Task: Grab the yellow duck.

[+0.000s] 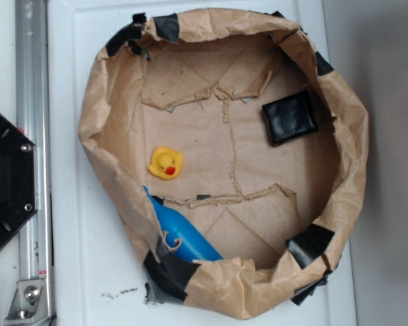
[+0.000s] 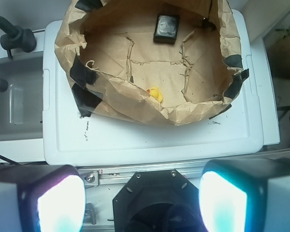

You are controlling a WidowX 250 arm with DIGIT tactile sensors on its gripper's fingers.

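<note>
White plastic lid [image 1: 88, 258] served as the surface, carrying one crumpled brown paper ring [image 1: 353, 156] patched with black tape. Inside it lay three things: one blue bottle [image 1: 180, 234] at seven o'clock, half under the paper wall; one black square pad [image 1: 290, 117] at two o'clock; one yellow duck [image 1: 166, 163] at nine o'clock, apart from both. In the wrist view, the gripper [image 2: 140, 200] hung outside the ring, its two fingers [image 2: 222, 200] spread wide, pinching nothing.

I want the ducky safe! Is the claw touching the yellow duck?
Apart. In the wrist view the claw is open at the bottom edge, while the yellow duck sits far off inside the paper bag.
</note>
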